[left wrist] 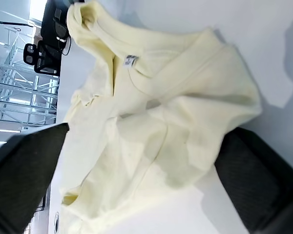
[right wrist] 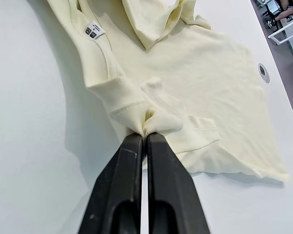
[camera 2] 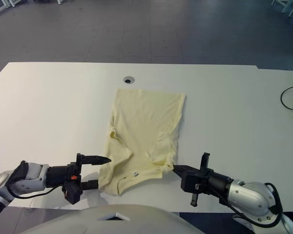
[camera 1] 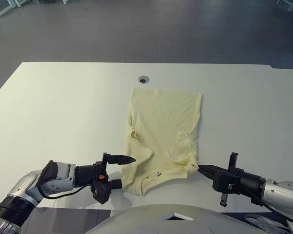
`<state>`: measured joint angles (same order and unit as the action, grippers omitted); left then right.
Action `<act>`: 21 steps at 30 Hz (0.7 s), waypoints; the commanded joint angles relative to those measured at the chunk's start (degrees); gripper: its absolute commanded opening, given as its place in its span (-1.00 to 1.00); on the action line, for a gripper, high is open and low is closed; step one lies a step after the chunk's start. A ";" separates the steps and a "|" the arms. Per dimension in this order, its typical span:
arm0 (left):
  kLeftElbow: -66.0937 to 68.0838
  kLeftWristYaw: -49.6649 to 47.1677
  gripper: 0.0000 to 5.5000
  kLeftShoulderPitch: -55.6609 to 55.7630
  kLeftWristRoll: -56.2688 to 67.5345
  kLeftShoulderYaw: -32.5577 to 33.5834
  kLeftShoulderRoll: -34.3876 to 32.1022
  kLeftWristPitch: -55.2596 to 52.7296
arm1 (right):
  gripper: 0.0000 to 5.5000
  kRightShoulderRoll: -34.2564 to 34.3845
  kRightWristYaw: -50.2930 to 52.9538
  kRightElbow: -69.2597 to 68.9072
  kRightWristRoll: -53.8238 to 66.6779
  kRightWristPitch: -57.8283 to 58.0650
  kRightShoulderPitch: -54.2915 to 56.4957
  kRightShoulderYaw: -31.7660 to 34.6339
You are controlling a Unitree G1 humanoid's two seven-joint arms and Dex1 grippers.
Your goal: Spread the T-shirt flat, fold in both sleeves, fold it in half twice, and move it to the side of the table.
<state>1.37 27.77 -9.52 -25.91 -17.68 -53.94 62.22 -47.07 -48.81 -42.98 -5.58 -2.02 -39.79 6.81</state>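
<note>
Being pinched at its near right corner by the closed right gripper and flanked at the left by the wide-open, empty left gripper, the T-shirt is laid midway along the table's near edge.

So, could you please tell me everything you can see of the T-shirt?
The T-shirt is pale yellow, soft knit by the look, lying on the white table as a narrow, rumpled rectangle with both sleeves folded in. Its collar, with a small white label, faces the robot; the hem lies far, near a round table hole. The right gripper is shut on a pinch of fabric at its near right corner; the left gripper is open at the near left corner.
</note>
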 commanded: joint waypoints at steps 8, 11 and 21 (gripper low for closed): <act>3.26 4.35 0.10 -0.55 -2.61 -6.62 -2.36 0.87 | -1.00 -0.28 0.01 0.56 -1.42 0.51 0.64 -0.44; 3.60 4.72 -0.12 -0.14 -1.88 -7.76 -2.66 1.74 | -1.00 -0.25 0.03 0.80 -1.62 0.65 0.85 -0.53; 5.06 4.77 -0.69 1.44 -4.13 -8.23 -2.42 2.50 | -1.00 -0.19 0.00 1.32 -2.08 0.56 0.63 -0.77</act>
<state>3.70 30.66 -7.79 -25.32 -25.59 -55.35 66.91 -47.05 -48.80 -41.71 -7.36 -1.94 -39.21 6.05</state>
